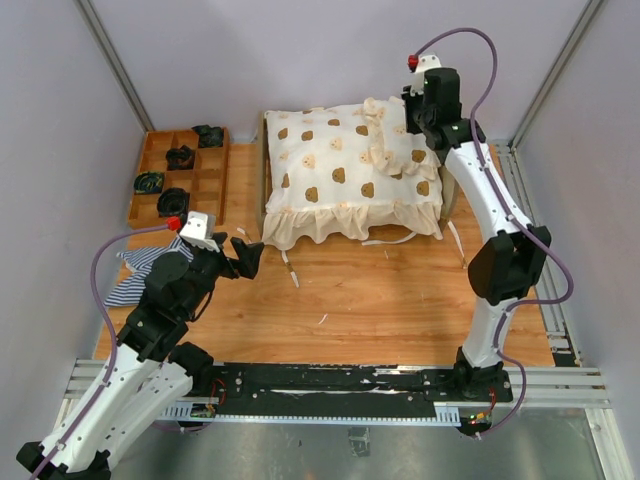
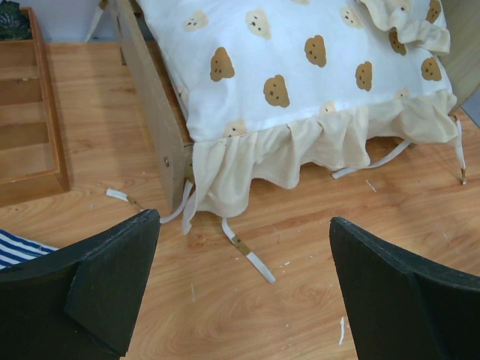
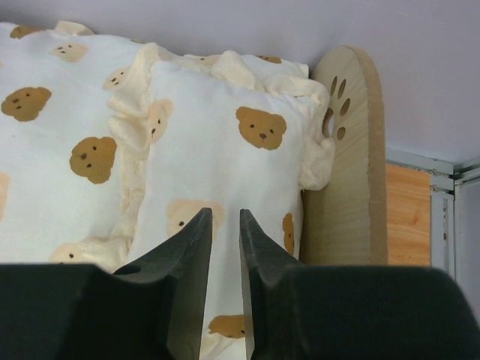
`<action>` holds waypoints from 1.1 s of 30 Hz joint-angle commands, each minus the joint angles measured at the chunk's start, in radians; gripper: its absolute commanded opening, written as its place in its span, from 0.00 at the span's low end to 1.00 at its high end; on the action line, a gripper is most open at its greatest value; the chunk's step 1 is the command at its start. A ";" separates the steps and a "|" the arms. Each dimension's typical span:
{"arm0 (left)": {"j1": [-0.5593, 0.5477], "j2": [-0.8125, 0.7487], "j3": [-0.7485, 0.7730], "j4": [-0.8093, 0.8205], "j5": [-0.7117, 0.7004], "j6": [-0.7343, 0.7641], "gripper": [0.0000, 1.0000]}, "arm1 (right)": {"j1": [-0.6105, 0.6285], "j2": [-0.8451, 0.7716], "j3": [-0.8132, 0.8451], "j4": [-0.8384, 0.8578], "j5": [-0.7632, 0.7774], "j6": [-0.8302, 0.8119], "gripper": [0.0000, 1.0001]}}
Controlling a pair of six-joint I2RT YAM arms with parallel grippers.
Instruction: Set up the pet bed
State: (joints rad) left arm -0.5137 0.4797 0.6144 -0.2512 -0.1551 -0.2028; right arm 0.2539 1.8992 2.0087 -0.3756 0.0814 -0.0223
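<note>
The pet bed [image 1: 264, 170] stands at the back middle, its plywood frame mostly covered by the cream bear-print quilt [image 1: 340, 175]. A matching ruffled pillow [image 1: 395, 145] lies at its right end against the arched paw-print headboard [image 3: 349, 150]. My right gripper [image 1: 412, 110] hovers over the pillow [image 3: 225, 150], jaws a narrow gap apart with nothing between them [image 3: 225, 214]. My left gripper [image 1: 245, 255] is wide open and empty [image 2: 244, 217] over bare table near the bed's footboard [image 2: 154, 97]. The blue-and-white striped cloth [image 1: 140, 270] lies crumpled on the table under my left arm.
A brown compartment tray [image 1: 205, 185] with several dark items [image 1: 180, 157] stands at the back left. White quilt ties [image 2: 251, 255] trail on the table in front of the bed. Grey walls enclose the table on three sides.
</note>
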 commanded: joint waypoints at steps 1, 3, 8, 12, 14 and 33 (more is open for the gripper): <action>0.004 -0.001 0.002 0.008 0.006 0.008 0.99 | -0.006 0.049 -0.026 0.016 -0.018 0.015 0.21; 0.004 0.000 0.001 0.009 0.006 0.010 0.99 | -0.006 0.072 -0.022 0.027 -0.012 0.014 0.20; 0.004 0.004 0.002 0.008 0.001 0.014 0.99 | -0.007 0.151 -0.003 0.029 0.001 0.004 0.20; 0.004 0.013 0.005 0.012 -0.002 0.016 0.99 | -0.008 0.182 0.006 0.012 0.015 -0.008 0.20; 0.004 0.019 0.006 0.012 -0.002 0.012 0.99 | -0.008 0.184 0.016 -0.006 0.027 -0.020 0.22; 0.004 0.064 0.059 -0.002 -0.167 -0.128 0.99 | 0.000 -0.406 -0.516 -0.106 -0.037 0.099 0.63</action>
State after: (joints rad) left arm -0.5137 0.5251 0.6231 -0.2546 -0.2924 -0.3080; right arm 0.2543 1.6043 1.6356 -0.4477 0.0906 0.0002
